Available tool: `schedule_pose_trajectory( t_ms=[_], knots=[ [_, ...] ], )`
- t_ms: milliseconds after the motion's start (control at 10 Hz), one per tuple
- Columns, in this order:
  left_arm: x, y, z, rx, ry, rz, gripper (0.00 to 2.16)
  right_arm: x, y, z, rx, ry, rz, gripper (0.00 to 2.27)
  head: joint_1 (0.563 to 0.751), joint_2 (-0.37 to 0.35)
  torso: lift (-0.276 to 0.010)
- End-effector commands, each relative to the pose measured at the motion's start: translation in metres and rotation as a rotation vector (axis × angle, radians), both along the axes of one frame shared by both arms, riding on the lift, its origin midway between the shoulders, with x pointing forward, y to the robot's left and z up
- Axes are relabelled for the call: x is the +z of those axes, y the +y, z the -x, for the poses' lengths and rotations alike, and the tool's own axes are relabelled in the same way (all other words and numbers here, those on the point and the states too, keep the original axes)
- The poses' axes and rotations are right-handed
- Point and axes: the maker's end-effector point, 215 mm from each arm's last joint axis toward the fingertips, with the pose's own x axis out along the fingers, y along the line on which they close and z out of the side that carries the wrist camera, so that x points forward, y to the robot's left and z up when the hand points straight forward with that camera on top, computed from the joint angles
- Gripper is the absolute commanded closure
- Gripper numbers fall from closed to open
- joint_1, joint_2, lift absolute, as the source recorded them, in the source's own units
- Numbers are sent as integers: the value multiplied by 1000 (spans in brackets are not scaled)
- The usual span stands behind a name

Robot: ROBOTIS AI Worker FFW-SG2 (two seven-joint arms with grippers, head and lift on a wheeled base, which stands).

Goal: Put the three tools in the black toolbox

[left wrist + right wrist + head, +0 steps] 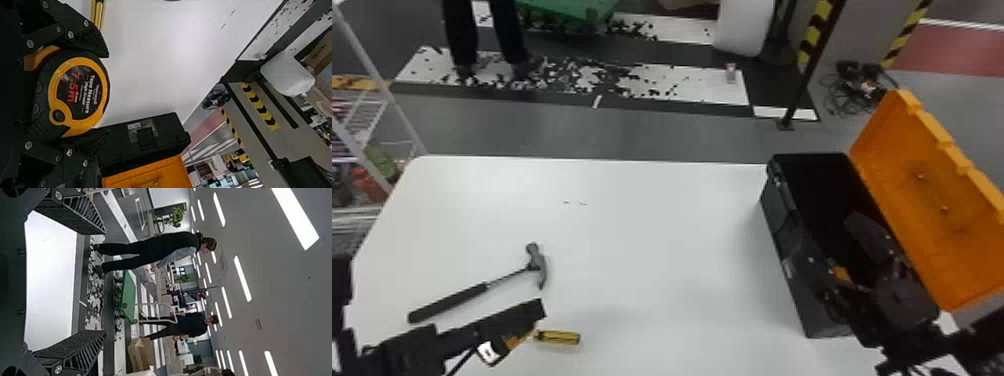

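- Tape measure [82,94]: black with an orange ring on its face, caught between the fingers of the left gripper [531,320], which is closed down on it from both sides. It is held in the air on the left side of the table [657,240], outside the toolbox.
- Toolbox [784,225]: black, sitting at the right end of the table with its orange lid [947,200] swung open toward the right. The inside is dark and partly covered by the right gripper [827,237], so I cannot tell what lies at the bottom.
- Right gripper: up at the toolbox in the head view; the right wrist view has its fingers spread wide, with nothing between them.
- Hammer [536,265]: out on the left part of the table, head toward the middle, dark grip toward the near left.
- Screwdriver [559,338]: on the table too, its yellow handle just beside the left gripper in the head view.
- Wire shelf [363,112]: left of the table, with green and red goods stored on it.
- Cardboard box [141,354]: on the floor in the room behind; its contents I cannot tell.
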Motion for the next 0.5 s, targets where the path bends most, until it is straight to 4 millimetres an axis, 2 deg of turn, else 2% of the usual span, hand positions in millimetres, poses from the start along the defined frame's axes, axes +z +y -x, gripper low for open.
schedule_pose_trajectory(
  t_ms=[0, 200, 300, 400],
  knots=[
    [7, 0, -17, 2, -30, -19, 1828, 4, -1, -1, 7, -9, -9, 103, 695, -79, -55],
    [11, -7, -34, -14, -57, -57, 1825, 5, 3, -2, 40, -12, 5, 100, 695, -74, -55],
    [5, -11, -46, -26, -72, -114, 1825, 3, 4, -4, 51, -1, 11, 100, 695, -73, -55],
    [0, -20, -60, -42, -108, -158, 1825, -7, 7, -5, 69, 38, 14, 97, 695, -79, -55]
  ],
)
